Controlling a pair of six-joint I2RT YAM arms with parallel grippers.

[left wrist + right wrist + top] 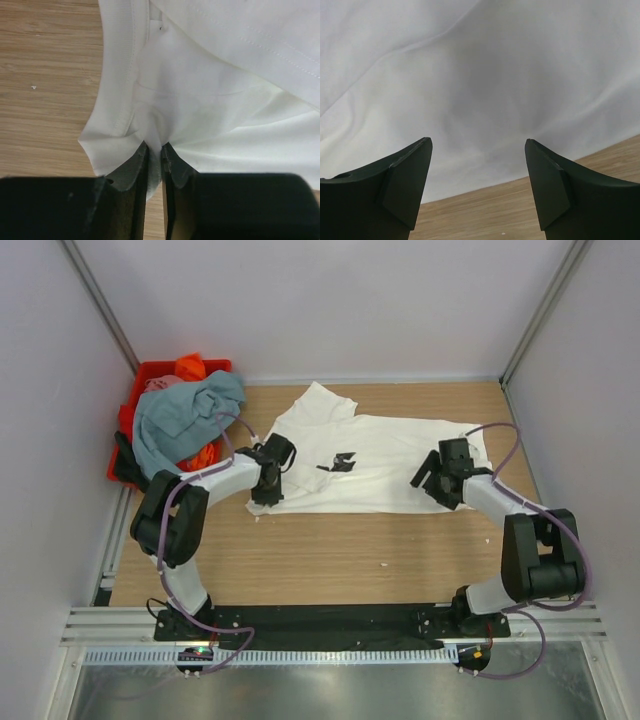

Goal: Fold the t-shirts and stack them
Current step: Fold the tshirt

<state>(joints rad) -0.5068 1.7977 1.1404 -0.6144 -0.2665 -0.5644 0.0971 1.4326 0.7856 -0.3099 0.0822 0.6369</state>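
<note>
White t-shirt (400, 465) lies spread flat in the middle of the table (330, 560), pinched at one edge.
The left end effector (154, 148) is closed tight on a fold of cloth at the white t-shirt's left edge. The right end effector (478, 150) sits wide open over the opposite edge, gripping nothing. In the far left corner, a grey-blue t-shirt (185, 415) and an orange t-shirt (190, 366) are heaped in a red crate (122, 435).

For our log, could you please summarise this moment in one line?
left gripper shut on white shirt | right gripper open over it | crate holds other shirts
</note>
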